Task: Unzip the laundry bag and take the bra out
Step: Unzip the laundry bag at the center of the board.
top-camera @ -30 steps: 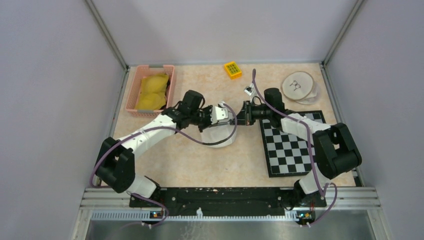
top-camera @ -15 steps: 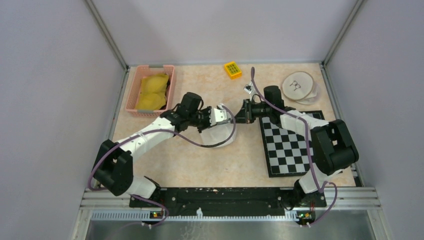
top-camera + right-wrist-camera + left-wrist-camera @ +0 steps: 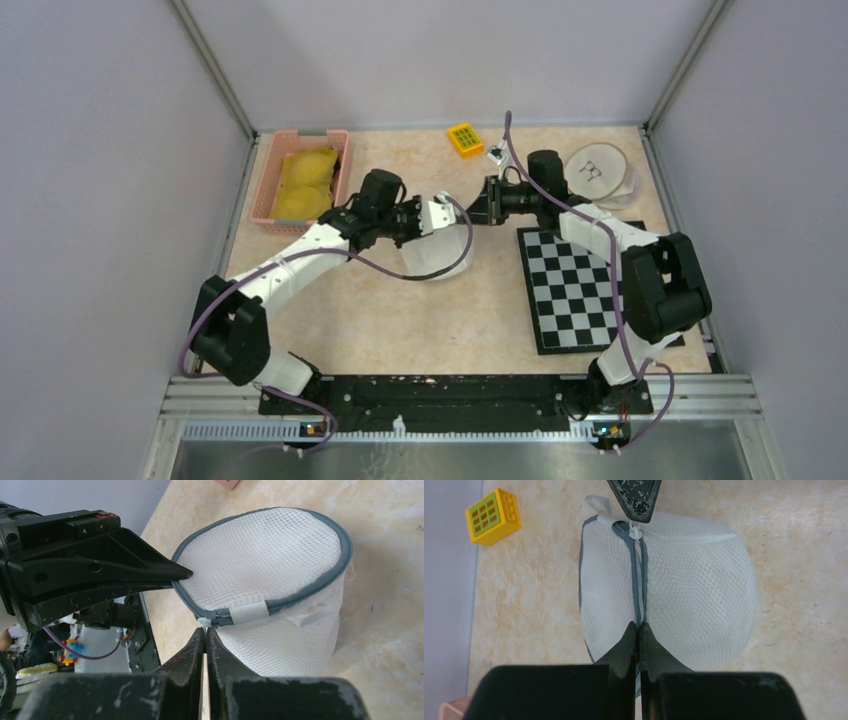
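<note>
Beige table point(image 3: 400, 320), grey walls. Laundry bag point(image 3: 684, 590) sat mid-table: left gripper point(image 3: 638, 630) clenched on its zip seam, right gripper point(image 3: 205, 632) pinched on the zipper pull point(image 3: 634, 529). We judged the pull could slip if tugged off-line. Bra unseen through mesh.

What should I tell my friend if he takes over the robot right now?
Left hand: shut, pinching the laundry bag at one end of its zipper.
Right hand: shut on the zipper pull at the other end.
Bag: middle of the table, between both hands.
Done: both grips are set, but the zipper looks closed.
Left: pull the zipper open and take out the bra, which can't be seen from here.
</note>
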Tool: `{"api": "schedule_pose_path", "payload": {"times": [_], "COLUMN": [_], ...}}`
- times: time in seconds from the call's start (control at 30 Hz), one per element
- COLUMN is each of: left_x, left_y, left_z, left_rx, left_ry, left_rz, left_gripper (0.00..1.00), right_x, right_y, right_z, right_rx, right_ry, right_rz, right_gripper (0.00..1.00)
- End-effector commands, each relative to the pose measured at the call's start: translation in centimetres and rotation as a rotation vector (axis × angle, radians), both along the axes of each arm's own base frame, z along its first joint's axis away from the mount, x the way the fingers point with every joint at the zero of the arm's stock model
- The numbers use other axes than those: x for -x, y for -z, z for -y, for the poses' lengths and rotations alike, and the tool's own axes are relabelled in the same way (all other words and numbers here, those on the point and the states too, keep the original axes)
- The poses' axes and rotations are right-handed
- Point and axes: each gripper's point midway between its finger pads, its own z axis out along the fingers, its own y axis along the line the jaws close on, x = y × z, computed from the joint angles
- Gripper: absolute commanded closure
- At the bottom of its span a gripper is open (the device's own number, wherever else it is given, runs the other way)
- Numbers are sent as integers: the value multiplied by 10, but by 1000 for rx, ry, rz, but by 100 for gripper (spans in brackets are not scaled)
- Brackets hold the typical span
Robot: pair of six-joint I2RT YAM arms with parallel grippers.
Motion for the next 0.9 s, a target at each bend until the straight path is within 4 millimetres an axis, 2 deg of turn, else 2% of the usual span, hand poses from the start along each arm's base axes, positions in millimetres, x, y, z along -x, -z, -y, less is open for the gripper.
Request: {"api": "schedule_pose_path", "payload": {"times": [0.0,0.07,0.1,0.17,0.2,0.27,0.4,0.5,0.57,0.7,0.8,0.87], "left_x": [34,57,70,100,112,129,141,137,124,83,69,62], "left_y": [-18,4,19,40,44,46,31,11,6,5,7,15], "left_z": [-5,-7,-8,-12,-12,-12,-12,-16,-22,-43,-52,-56], "left_rx": [12,-22,-43,-71,-64,-41,34,162,235,369,439,462], "left_ry": [122,191,222,288,315,335,281,222,88,-195,-311,-384], "left_rz": [26,-20,-61,-160,-205,-294,-414,-436,-441,-360,-376,-405], "left_gripper": [100,100,94,72,60,45,34,26,24,24,21,21], "right_x": [30,44,51,65,72,89,101,97,92,79,71,65], "right_y": [-13,10,23,46,56,78,105,117,121,122,123,125], "right_z": [5,6,7,7,6,7,7,6,3,-3,-3,0], "right_rx": [-4,42,68,124,150,205,266,295,297,304,323,356], "right_ry": [-48,-66,-80,-111,-131,-176,-212,-210,-205,-187,-189,-191], "right_rz": [60,54,52,58,64,37,11,4,-2,7,32,60], "right_gripper": [100,100,100,100,100,100,100,100,100,100,100,100]}}
